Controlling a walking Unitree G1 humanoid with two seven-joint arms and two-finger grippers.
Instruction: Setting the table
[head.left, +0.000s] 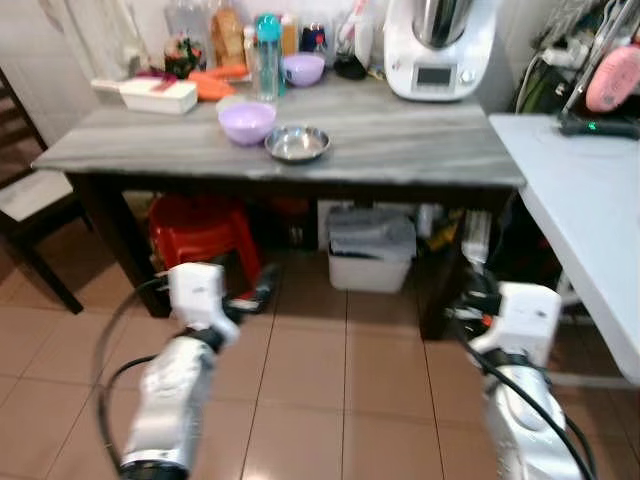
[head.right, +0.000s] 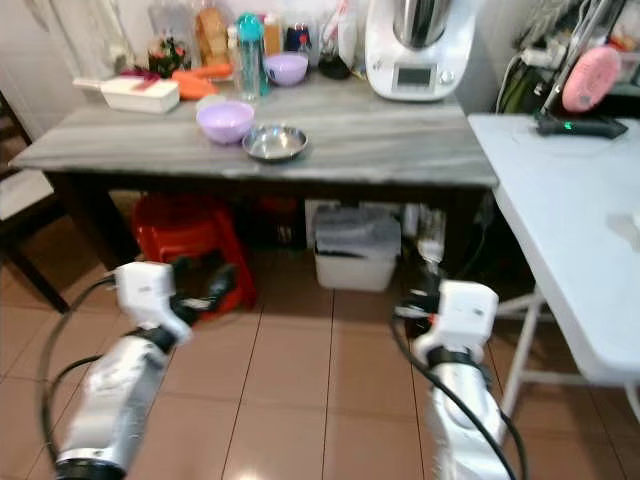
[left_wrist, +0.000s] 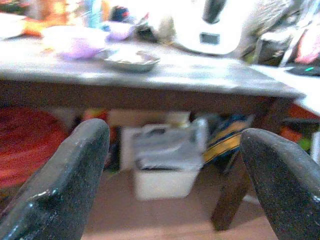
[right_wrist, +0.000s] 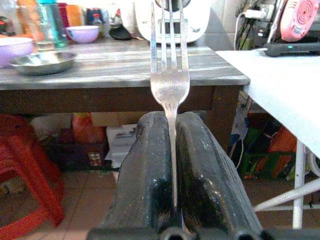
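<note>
right wrist view has the right gripper (right_wrist: 171, 150) pinching a fork (right_wrist: 170, 75) upright at frame centre, tines clear for laying beside the steel bowl (right_wrist: 42, 61) upper left, left gripper (left_wrist: 175, 165) gaping wide, empty.

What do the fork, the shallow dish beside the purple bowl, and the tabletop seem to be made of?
Fork, held in the right gripper: polished metal, with bright reflections on the tines. Shallow dish: probably stainless steel, silvery with a mirror sheen. Tabletop: grey and streaked, either stone or a stone-look laminate; I cannot tell which.
</note>
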